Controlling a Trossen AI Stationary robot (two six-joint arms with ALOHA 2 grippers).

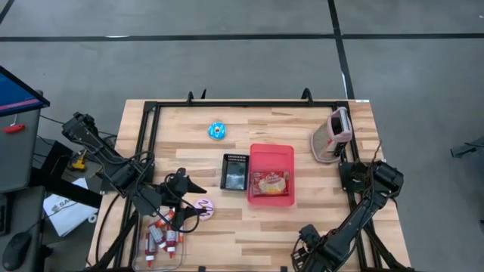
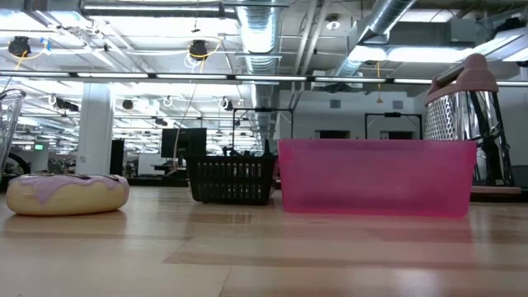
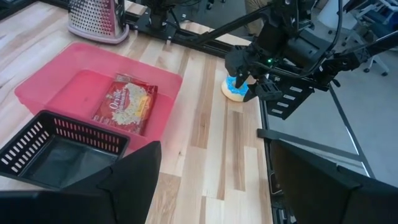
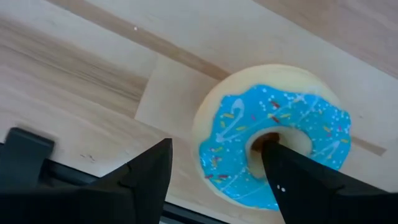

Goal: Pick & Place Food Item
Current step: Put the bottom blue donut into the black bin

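Note:
A blue-iced donut (image 4: pixel 270 146) lies flat on the wooden table close to its near right edge, also seen in the left wrist view (image 3: pixel 235 90). My right gripper (image 4: pixel 214 168) hangs over it, pointing down and open; in the high view the arm (image 1: pixel 306 243) hides this donut. My left gripper (image 3: pixel 217 205) is open and holds nothing, above the table's left part (image 1: pixel 198 187), near a pink-iced donut (image 1: pixel 203 206). A pink bin (image 1: pixel 271 175) in the middle holds a popcorn bag (image 3: pixel 124 102). My right gripper comes at the blue donut from above. One fingertip (image 4: pixel 273 155) stands at the donut's hole and the other finger (image 4: pixel 149 174) stands outside its rim (image 4: pixel 202 134), with one side of the ring between them. Whether either finger touches the donut I cannot tell.
A black basket (image 1: pixel 234 171) sits against the bin's left side. A metal grater (image 1: pixel 331 136) stands at the far right, and a second blue donut (image 1: pixel 217 131) lies near the far edge. Small bottles (image 1: pixel 162 238) lie at the near left. A dark rail (image 3: pixel 264 118) runs along the table's near edge.

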